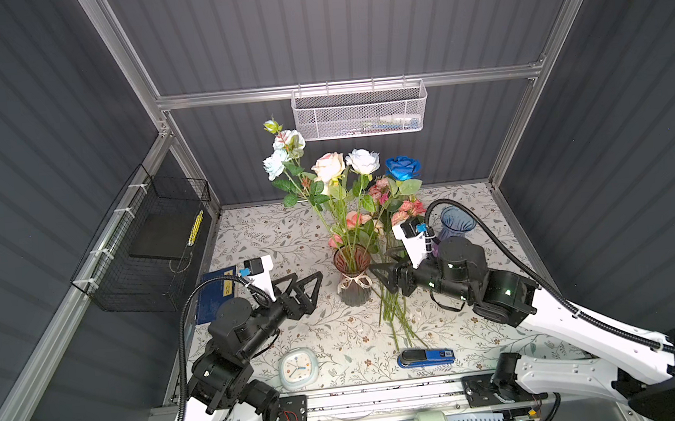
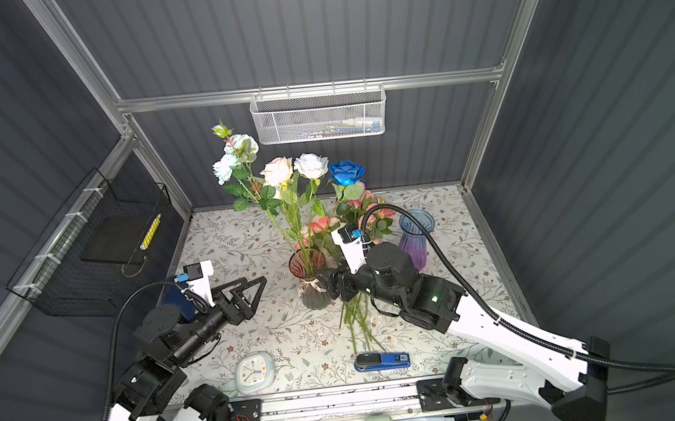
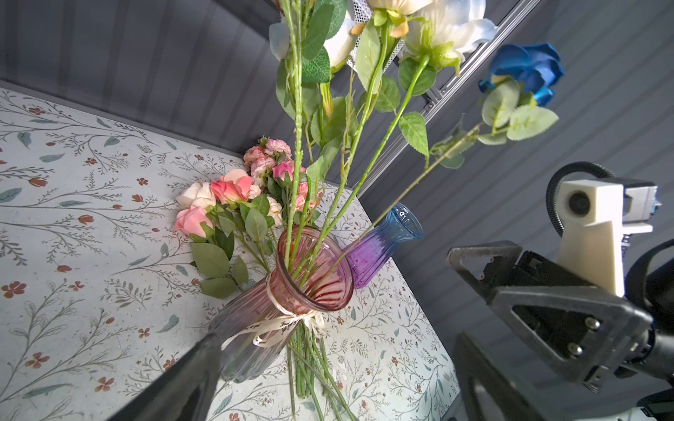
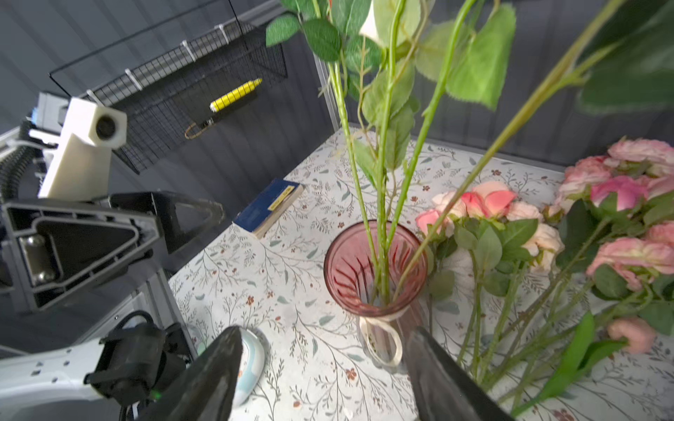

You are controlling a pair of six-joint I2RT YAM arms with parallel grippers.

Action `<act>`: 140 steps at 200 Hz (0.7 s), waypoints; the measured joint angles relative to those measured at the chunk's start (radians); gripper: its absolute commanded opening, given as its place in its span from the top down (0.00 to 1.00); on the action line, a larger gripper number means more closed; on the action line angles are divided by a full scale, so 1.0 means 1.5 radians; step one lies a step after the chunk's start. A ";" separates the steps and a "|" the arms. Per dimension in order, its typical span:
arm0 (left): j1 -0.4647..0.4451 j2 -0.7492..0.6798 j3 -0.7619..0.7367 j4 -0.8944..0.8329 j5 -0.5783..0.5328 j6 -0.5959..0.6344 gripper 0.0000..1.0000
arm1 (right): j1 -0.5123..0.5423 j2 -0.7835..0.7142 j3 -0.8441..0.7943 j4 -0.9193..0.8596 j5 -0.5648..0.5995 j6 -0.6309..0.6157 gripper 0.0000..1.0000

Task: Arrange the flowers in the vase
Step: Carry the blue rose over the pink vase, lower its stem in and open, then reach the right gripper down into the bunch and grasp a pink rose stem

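Currently right gripper (image 1: 377, 279) open, empty, just beside the vase (image 1: 353, 277) with tall flowers (image 1: 342, 215), above loose pink bunch (image 1: 395, 319) on the bench (image 1: 254, 235); left gripper (image 1: 311, 284) wide open.

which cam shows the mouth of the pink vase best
The right wrist view: it looks down into the pink vase, so the rim and the stems inside show. The left wrist view shows it more from the side, with its ribbon. In both top views it looks small, seen from above at a slant.
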 measured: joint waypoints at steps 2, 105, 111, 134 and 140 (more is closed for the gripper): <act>0.000 0.000 0.000 0.000 0.000 0.000 0.00 | 0.000 -0.003 -0.003 -0.004 -0.002 0.000 0.23; 0.000 0.001 -0.005 -0.001 0.000 -0.001 0.00 | -0.035 -0.114 -0.187 -0.079 -0.033 0.014 0.40; 0.000 0.001 -0.005 0.000 0.000 -0.002 0.00 | -0.045 -0.110 -0.203 -0.078 -0.040 0.022 0.42; 0.000 -0.001 -0.009 0.000 0.000 -0.004 0.00 | -0.101 -0.063 -0.243 -0.057 -0.073 0.056 0.53; 0.000 -0.002 -0.011 0.000 0.000 -0.005 0.00 | -0.117 -0.045 -0.249 -0.047 -0.081 0.067 0.55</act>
